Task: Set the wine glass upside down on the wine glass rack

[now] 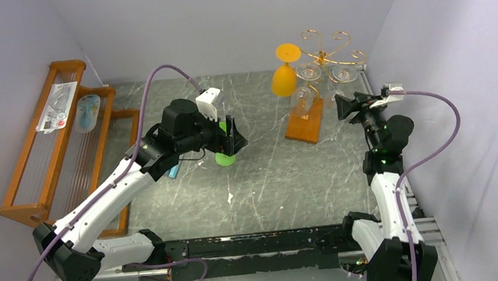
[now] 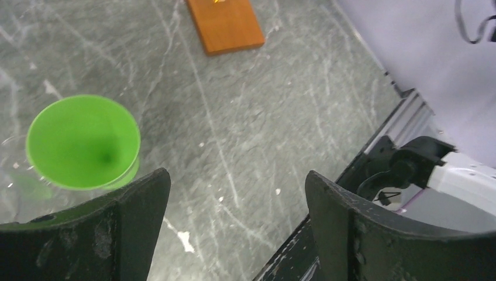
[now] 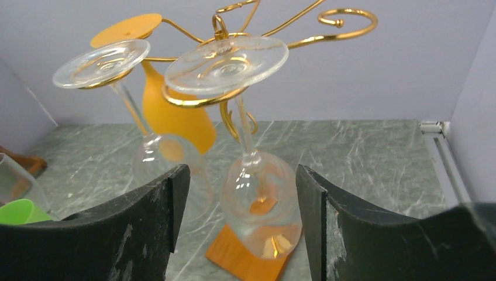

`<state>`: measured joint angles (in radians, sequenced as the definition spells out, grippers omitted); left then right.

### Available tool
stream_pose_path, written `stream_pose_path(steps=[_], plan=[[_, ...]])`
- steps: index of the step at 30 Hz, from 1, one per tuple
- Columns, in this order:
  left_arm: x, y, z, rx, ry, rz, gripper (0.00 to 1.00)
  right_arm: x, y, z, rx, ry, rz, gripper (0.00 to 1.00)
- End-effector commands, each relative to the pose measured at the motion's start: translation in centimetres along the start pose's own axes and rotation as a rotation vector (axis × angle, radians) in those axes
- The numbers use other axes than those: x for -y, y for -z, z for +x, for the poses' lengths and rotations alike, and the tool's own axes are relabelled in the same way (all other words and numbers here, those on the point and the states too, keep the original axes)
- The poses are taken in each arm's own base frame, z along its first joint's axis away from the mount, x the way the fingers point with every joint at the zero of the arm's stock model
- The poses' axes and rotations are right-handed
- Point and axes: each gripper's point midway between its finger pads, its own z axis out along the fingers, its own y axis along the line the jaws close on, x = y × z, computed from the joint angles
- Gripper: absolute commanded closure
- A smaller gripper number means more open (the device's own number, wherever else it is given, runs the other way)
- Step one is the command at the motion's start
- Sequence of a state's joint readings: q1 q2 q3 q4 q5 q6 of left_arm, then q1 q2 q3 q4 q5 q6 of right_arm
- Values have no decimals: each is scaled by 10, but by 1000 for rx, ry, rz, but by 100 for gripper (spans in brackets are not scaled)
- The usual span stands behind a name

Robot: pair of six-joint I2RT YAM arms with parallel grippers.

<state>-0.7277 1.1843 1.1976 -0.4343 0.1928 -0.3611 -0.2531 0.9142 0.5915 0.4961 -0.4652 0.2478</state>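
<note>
the wine glass [image 3: 258,184] hangs upside down on the wine glass rack [image 3: 196,101], its foot caught in a gold scroll and its bowl above the wooden base [image 3: 237,260]. its long axis is near vertical, slightly tilted, mouth down. the right gripper [image 3: 241,172] stands open beside the bowl, holding nothing. the left gripper [image 2: 237,181] is open over the counter [image 2: 263,117]. risk: a finger brushing the bowl on retreat could swing it into the neighbouring glass [image 3: 166,164] or slip the foot off.
</note>
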Motion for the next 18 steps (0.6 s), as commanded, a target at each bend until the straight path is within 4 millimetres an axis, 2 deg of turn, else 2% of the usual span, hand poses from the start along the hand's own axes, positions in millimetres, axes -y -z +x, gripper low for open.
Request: stream_pose_path(steps=[1,4,7,10,13,18], plan=[[-27,17,11,-49,-55,-136,12,3,21,13,-41,-79,79,31],[-40,16,27,-84,-71,-180,18,10,35,21,-47,-172,174,32],[-49,7,40,-114,-79,-200,25,19,51,36,-44,-372,308,36],[-46,-6,30,-104,-75,-188,28,28,66,52,-49,-512,423,38],[-54,-20,17,-96,-72,-236,25,34,80,62,-64,-598,522,37],[-74,-42,22,-119,-78,-313,22,30,95,84,-120,-738,595,39]])
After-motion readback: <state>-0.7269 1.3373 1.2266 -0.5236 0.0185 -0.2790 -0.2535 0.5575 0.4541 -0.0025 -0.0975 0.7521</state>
